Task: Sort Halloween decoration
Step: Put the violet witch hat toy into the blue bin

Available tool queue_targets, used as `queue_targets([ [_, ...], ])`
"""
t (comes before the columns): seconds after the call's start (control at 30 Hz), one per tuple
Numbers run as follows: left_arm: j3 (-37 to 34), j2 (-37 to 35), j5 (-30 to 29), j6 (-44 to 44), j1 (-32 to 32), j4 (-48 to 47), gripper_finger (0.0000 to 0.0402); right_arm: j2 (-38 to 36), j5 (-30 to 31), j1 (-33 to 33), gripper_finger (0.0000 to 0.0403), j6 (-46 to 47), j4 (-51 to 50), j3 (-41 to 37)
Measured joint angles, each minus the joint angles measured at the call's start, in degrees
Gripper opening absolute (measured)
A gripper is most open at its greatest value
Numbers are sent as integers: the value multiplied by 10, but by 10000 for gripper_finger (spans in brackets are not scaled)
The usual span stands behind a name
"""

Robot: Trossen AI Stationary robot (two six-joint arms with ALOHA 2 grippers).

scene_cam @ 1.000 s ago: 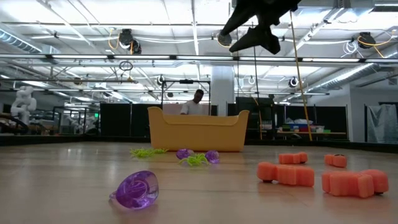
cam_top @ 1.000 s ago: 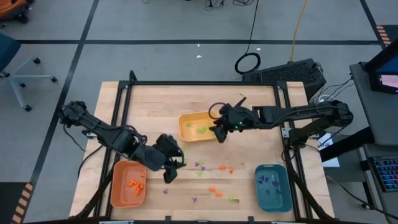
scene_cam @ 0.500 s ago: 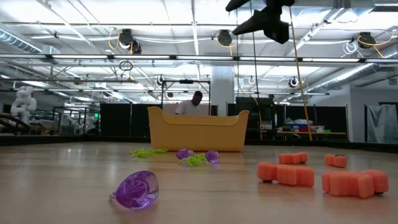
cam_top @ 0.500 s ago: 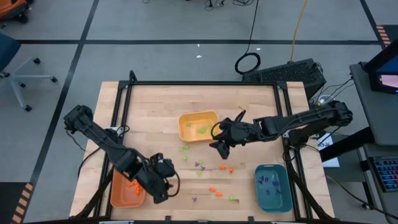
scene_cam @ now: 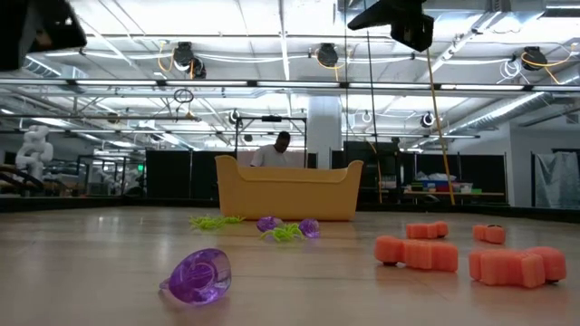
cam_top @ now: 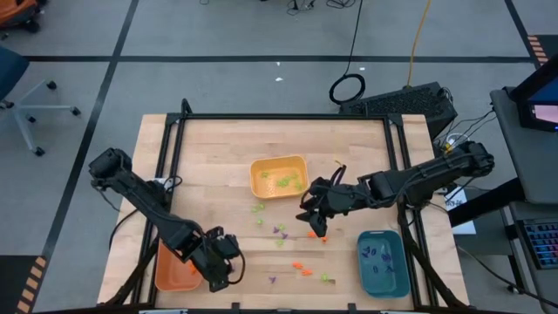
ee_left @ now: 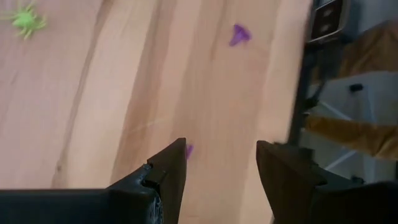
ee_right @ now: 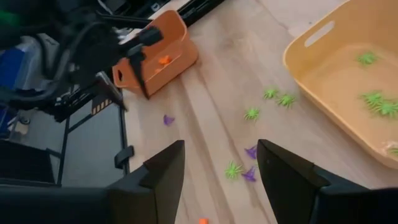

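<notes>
Sorting layout: we saw three trays, each apparently meant for one colour. The yellow tray (cam_top: 277, 177) held light green spiders (ee_right: 379, 106), the orange tray (cam_top: 172, 272) held orange pieces (ee_right: 164, 60), and the teal tray (cam_top: 382, 262) held purple pieces (cam_top: 377, 255).
Loose decoration: the unsorted pieces lay scattered on the wooden table (cam_top: 218, 148) between the trays: green spiders (ee_right: 251, 114), purple bits (cam_top: 280, 231) and orange bits (cam_top: 302, 268).
Left gripper (cam_top: 218, 270): we found it low at the table's near edge, just beside the orange tray. Its jaws stood apart with nothing between them, only bare wood and a small purple piece (ee_left: 188, 150) showing below. We judged that it was free for another pick.
Right gripper (cam_top: 315, 216): it hung over the middle of the scatter, near an orange piece (cam_top: 313, 234). Its fingers (ee_right: 163, 172) were spread and empty, which we read as lining up for a grab.
Background: a person (scene_cam: 282, 149) was behind the yellow tray, away from the arms.
</notes>
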Motion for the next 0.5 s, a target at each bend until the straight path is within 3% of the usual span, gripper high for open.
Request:
queue_targets([
  [0.2,-42,0,5,3,0,15,192,0,25,18,187,8,0,0],
  [0.5,-106,0,20,-1,-9,112,192,0,30,27,187,9,0,0],
])
